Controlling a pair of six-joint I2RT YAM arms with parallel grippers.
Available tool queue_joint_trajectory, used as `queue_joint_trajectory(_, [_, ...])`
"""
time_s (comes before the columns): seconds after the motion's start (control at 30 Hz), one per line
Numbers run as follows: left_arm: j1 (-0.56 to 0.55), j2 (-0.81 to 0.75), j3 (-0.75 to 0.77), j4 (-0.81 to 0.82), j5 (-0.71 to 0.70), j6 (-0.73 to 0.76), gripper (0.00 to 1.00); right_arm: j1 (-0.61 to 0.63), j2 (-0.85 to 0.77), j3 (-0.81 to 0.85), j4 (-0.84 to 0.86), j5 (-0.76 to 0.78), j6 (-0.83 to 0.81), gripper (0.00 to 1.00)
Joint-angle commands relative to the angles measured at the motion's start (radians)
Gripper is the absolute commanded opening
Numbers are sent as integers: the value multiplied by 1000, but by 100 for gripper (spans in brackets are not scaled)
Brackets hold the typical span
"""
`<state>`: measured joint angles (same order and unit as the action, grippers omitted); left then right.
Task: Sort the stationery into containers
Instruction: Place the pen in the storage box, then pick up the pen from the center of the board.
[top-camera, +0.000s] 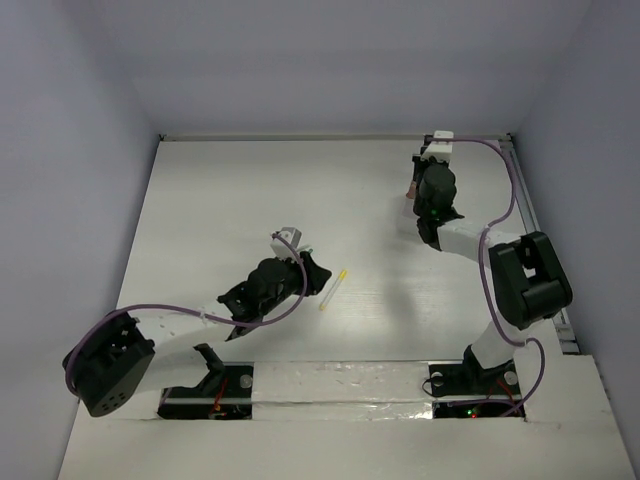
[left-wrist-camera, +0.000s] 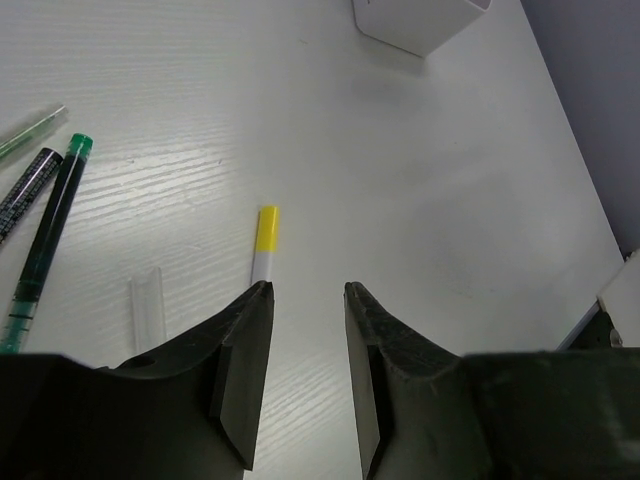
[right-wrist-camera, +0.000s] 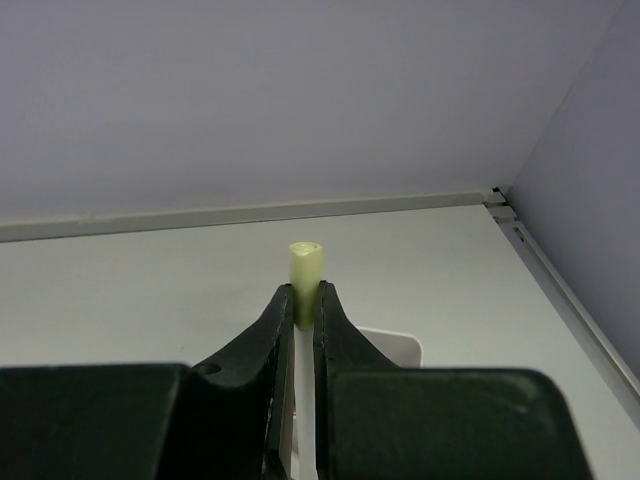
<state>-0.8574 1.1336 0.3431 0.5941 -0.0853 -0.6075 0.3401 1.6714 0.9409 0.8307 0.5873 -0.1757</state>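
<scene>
The surface is matt white with a faint wood grain, closed in by plain pale walls. The left hand hovers low over it, its two black wedge-shaped fingers parted with nothing between them. Just past its left finger lies a white marker with a yellow cap. It is a slim straight stick whose long axis runs away from the hand, cap at the far end, and its near end is hidden behind that finger. Further left a translucent green pen and a dark speckled pen lie side by side on a slant. The first slips behind the hand and the second is cut by the frame. A thin pale green stick lies beyond them, and nearer the hand is a short clear tube that is hard to identify. A smooth white plastic box is clipped by the top edge. The right hand, at the far right of the surface, is clamped on a white-bodied pen. The pen's pale yellow-green end pokes out past the fingertips along their line, and most of its barrel is buried between them. Below it a rounded white corner shows, probably the same box, though too little is visible to be sure.
</scene>
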Motion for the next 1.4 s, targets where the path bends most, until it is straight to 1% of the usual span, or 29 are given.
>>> queue_joint_trajectory(0.0, [-5,8,43,41,18,20,32,-9,37,9,126,8,-18,0])
queue_joint_trajectory(0.17, [-5,31,53,35,28,28,32,-18,91,22,143,3,-13,0])
queue_joint_trajectory(0.27, [-5,55,65,20,36,37,33,-18,96,0,151,16,30,0])
queue_joint_trajectory(0.33, [-5,64,74,15,36,41,34,-18,82,-27,163,17,50,5])
queue_joint_trajectory(0.37, [-5,68,76,10,36,43,34,-18,74,-34,163,14,56,8])
queue_joint_trajectory(0.4, [-5,75,82,9,36,45,34,-18,70,-45,163,13,61,14])
queue_joint_trajectory(0.47, [-5,84,86,1,39,48,35,-18,53,-59,172,23,71,22])
queue_joint_trajectory(0.5, [-5,95,94,-2,39,49,35,-18,47,-68,180,29,76,38])
queue_joint_trajectory(0.53, [-5,100,96,-8,39,49,35,-18,36,-86,189,31,85,46])
queue_joint_trajectory(0.57, [-5,106,102,-17,36,52,35,-18,15,-94,188,25,90,56])
queue_joint_trajectory(0.6, [-5,110,105,-22,33,54,36,-18,1,-102,183,17,99,61])
queue_joint_trajectory(0.7, [-5,126,128,-42,27,55,37,-18,-68,-111,130,-7,140,69])
queue_joint_trajectory(0.77, [-5,140,154,-78,22,61,38,-18,-111,-114,68,-24,174,70])
queue_joint_trajectory(0.87, [-15,167,210,-141,-4,81,38,-18,-212,-125,-42,-59,278,71])
queue_joint_trajectory(0.9, [-26,187,238,-163,-14,87,38,-18,-269,-129,-79,-67,304,60])
queue_joint_trajectory(0.93, [-26,198,252,-186,-27,98,37,-18,-301,-139,-166,-67,336,42])
queue_joint_trajectory(0.97, [-35,209,264,-224,-53,104,36,-9,-335,-149,-217,-73,413,17])
queue_joint_trajectory(1.0, [-49,228,287,-243,-68,110,34,-9,-372,-183,-266,-110,457,0])
queue_joint_trajectory(1.03, [-49,238,296,-261,-85,118,29,-9,-445,-204,-342,-142,528,0])
queue_joint_trajectory(1.07, [-58,248,304,-287,-105,124,25,2,-479,-227,-372,-179,553,0])
queue_joint_trajectory(1.1, [-58,267,321,-296,-108,132,23,2,-513,-249,-396,-231,580,0])
queue_joint_trajectory(1.13, [-69,276,329,-306,-111,138,20,13,-574,-296,-431,-251,599,0])
queue_joint_trajectory(1.17, [-69,288,338,-329,-113,158,19,13,-602,-318,-449,-273,628,0])
queue_joint_trajectory(1.23, [-81,328,375,-356,-117,178,18,22,-653,-367,-499,-326,665,8])
queue_joint_trajectory(1.27, [-91,347,387,-391,-131,193,20,22,-692,-379,-516,-349,671,17])
queue_joint_trajectory(1.3, [-91,379,413,-407,-142,196,21,22,-708,-389,-531,-381,680,42])
queue_joint_trajectory(1.33, [-100,394,422,-419,-151,198,27,22,-720,-398,-563,-398,689,50])
queue_joint_trajectory(1.37, [-100,408,428,-433,-160,201,30,22,-739,-415,-574,-420,703,56])
